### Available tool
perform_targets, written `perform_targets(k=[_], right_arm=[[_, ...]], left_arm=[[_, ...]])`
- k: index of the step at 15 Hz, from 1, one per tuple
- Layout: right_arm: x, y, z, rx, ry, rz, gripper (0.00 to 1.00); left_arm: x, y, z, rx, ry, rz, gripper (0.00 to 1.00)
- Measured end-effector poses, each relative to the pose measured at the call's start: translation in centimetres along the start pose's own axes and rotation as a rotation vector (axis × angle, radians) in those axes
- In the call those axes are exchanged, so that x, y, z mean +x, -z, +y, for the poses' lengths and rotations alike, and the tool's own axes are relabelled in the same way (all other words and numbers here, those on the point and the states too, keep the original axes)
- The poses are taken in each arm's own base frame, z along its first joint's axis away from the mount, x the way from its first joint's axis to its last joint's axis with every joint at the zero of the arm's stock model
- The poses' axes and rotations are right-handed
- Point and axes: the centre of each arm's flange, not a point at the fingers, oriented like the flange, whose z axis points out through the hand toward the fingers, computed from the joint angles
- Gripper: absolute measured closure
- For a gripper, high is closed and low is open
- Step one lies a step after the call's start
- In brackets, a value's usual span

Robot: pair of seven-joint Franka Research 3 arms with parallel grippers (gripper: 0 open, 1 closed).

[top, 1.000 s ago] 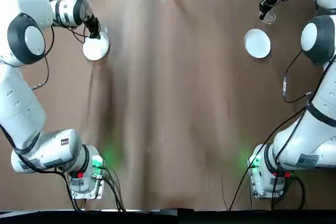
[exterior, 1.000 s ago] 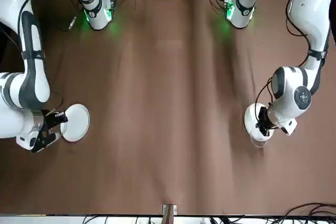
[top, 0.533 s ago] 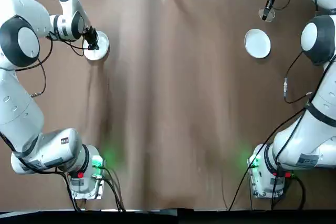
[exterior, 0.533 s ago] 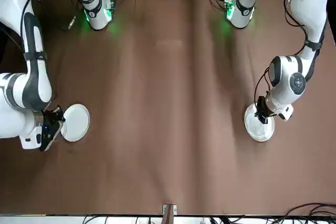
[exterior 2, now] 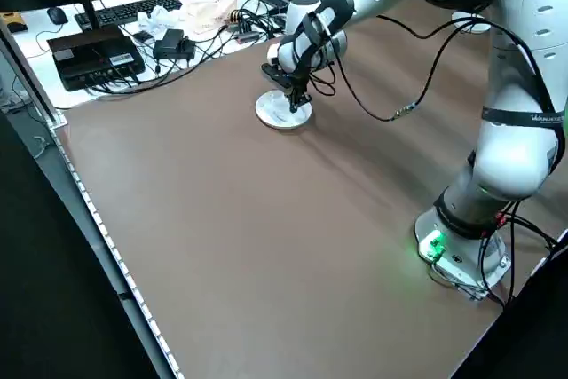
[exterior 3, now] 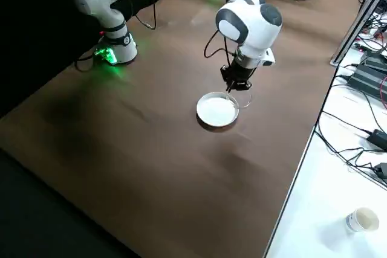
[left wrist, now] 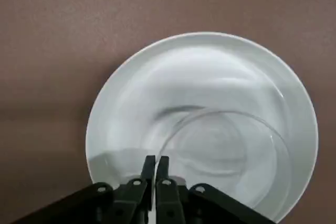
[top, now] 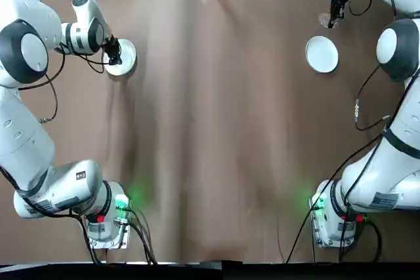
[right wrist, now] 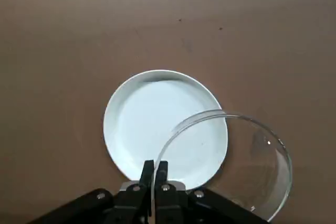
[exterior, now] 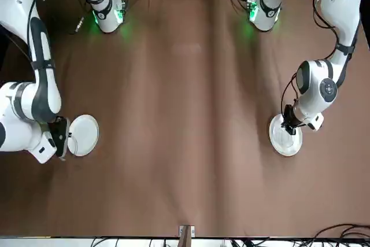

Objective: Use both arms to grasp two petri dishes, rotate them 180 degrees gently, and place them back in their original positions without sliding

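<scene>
While the left gripper pinches one dish, the right grips another

Dishes clear, glossy; discs smooth white; tabletop matt brown.

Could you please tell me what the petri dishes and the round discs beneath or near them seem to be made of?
The petri dish at the right gripper looks like clear, glossy plastic or glass: the disc's rim shows through it, and its edge catches highlights. The left one looks the same. The opaque white discs seem smooth, perhaps plastic or glazed ceramic, with a soft sheen.
</scene>
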Motion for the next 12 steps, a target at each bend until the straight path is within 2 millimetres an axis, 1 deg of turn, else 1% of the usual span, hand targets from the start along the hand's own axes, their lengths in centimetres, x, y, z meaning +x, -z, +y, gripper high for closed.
perform_targets(k=[4, 5, 8, 11, 12], right_arm=[[-0.1, -5.1, -0.5, -0.012, 0.054, -0.003, 0.96], [-0.1, -6.2, -0.8, -0.01, 0.055, -0.003, 0.96], [-0.4, -8.8, -1.5, -0.012, 0.05, -0.003, 0.96], [-1.1, -10.5, -2.0, -0.007, 0.042, -0.002, 0.96], [-1.2, -10.9, -2.3, 0.001, 0.04, -0.002, 0.96]], left_arm=[[0.3, -0.1, -0.1, -0.001, 0.0, 0.0, 0.95], [0.3, -0.1, -0.1, -0.002, -0.001, 0.0, 0.88], [0.3, -0.1, -0.1, -0.005, -0.002, 0.0, 0.6], [0.2, 0.0, 0.0, -0.008, -0.002, -0.001, 0.34], [0.0, 0.2, 0.2, -0.015, -0.008, 0.0, 0.16]])
